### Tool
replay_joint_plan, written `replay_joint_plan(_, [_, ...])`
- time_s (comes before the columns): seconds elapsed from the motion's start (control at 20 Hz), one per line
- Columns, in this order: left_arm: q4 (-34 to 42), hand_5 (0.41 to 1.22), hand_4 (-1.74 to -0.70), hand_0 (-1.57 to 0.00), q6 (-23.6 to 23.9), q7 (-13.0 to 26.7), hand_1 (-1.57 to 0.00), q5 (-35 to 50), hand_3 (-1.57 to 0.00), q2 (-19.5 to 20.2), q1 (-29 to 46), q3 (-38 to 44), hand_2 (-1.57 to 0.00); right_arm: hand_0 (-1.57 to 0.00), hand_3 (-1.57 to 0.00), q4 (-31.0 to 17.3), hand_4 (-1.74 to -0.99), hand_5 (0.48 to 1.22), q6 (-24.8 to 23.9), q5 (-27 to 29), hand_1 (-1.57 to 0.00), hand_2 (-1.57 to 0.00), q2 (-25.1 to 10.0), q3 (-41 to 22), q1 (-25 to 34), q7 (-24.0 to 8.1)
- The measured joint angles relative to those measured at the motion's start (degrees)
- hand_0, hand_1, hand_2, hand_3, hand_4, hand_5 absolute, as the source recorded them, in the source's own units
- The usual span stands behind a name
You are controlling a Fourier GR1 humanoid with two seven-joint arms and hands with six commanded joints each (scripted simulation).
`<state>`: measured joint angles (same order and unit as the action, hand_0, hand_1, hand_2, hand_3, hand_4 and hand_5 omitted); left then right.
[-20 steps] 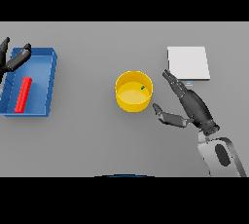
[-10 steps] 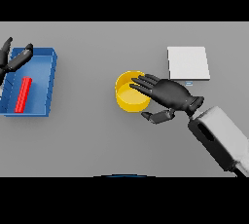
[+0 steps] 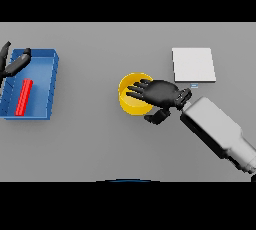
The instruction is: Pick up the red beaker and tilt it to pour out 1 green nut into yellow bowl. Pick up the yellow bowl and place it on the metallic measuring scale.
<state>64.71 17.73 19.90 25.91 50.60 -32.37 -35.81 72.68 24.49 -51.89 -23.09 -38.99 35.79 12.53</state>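
I see the right hand (image 3: 161,94) reaching in from four o'clock, spread flat across the yellow bowl (image 3: 131,94) at table centre, fingers straight and reaching over its left half, thumb at the near rim; it grasps nothing. The hand hides the bowl's inside, so I can't make out any nut. The pale scale (image 3: 193,64) lies at two o'clock. At nine o'clock, the left hand (image 3: 14,63), cut off by the edge, hangs loose-fingered over the blue tray (image 3: 49,81) holding a red piece (image 3: 23,96).
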Motion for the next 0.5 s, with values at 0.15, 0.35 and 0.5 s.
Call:
replay_joint_plan(0.15, [0.4, 0.682, -0.72, 0.00, 0.2, 0.3, 0.00, 0.1, 0.00, 0.5, -0.1, 0.2, 0.00, 0.00, 0.00, -3.7, -1.270, 0.727, 0.6, -1.6, 0.00, 0.00, 1.4, -2.0, 2.3, -0.1])
replay_joint_plan(0.35, [1.1, 0.688, -0.72, 0.00, 0.1, -0.2, 0.00, 0.3, 0.00, 0.6, 0.2, 0.3, 0.00, 0.00, 0.00, -4.6, -1.297, 0.753, 3.0, -1.9, 0.00, 0.00, 1.9, -3.2, 2.8, -0.3])
replay_joint_plan(0.5, [1.5, 0.686, -0.71, 0.00, 0.1, -0.2, 0.00, 0.7, 0.00, 1.3, 0.2, 0.7, 0.00, 0.00, -0.04, -5.6, -1.336, 0.810, 4.4, -0.5, -0.02, -0.02, 3.6, -1.9, 3.6, -2.6])
